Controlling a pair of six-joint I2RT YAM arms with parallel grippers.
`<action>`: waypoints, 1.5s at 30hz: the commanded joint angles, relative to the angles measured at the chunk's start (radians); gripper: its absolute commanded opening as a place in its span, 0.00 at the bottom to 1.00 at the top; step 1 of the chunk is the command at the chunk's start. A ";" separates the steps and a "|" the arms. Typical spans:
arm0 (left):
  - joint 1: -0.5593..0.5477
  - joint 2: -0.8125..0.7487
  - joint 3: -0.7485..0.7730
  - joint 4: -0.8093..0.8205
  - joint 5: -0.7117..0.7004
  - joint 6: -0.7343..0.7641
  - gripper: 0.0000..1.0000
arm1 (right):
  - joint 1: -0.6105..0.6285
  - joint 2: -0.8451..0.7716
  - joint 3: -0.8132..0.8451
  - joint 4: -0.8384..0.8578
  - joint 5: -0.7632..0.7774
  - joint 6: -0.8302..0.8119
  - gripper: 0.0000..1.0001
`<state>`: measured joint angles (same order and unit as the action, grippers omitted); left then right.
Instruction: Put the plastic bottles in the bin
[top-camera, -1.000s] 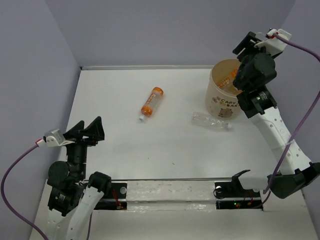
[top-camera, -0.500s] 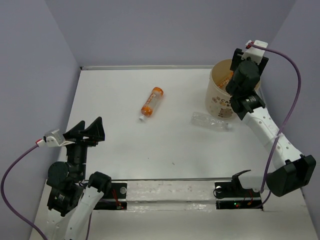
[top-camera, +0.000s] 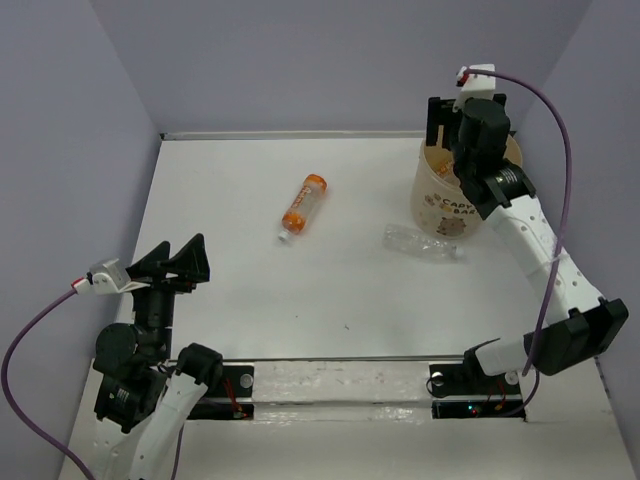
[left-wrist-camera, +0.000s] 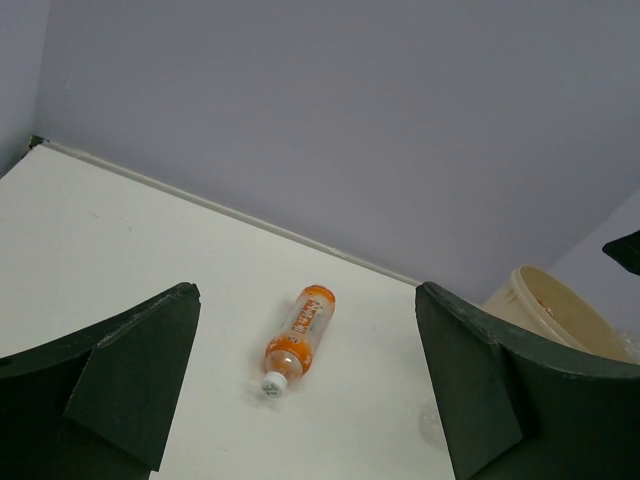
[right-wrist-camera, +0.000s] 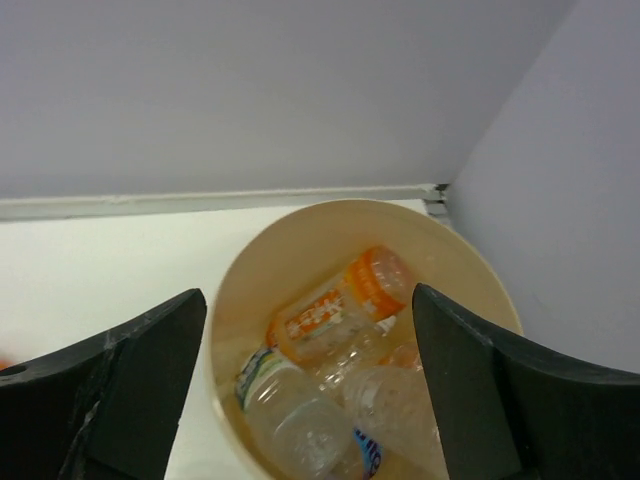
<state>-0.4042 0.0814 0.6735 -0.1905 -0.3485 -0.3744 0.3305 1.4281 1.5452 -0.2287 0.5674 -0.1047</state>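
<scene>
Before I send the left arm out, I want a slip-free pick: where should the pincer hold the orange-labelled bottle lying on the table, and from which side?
Grip the orange-labelled bottle mid-body, on the label, coming straight down from above. It lies flat on its side, white cap pointing near-left, so close across its width; the neck looks narrower and likelier to slip.

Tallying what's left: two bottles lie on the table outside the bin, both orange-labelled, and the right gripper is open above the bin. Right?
Not both. The top external view shows one orange-labelled bottle and one clear bottle, the latter beside the bin. Both do lie on the table, and the right gripper is open above the bin.
</scene>
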 joint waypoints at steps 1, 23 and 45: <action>-0.004 0.009 0.003 0.051 0.002 0.019 0.99 | 0.085 -0.110 0.003 -0.162 -0.389 -0.094 0.84; -0.004 0.018 0.005 0.052 0.009 0.022 0.99 | 0.203 0.299 -0.111 -0.575 -0.411 -0.262 1.00; -0.016 0.009 0.006 0.046 0.005 0.025 0.99 | 0.203 0.532 -0.204 -0.455 -0.322 -0.297 0.78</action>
<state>-0.4156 0.1005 0.6735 -0.1905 -0.3477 -0.3679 0.5316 1.9491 1.3727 -0.7349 0.2504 -0.4118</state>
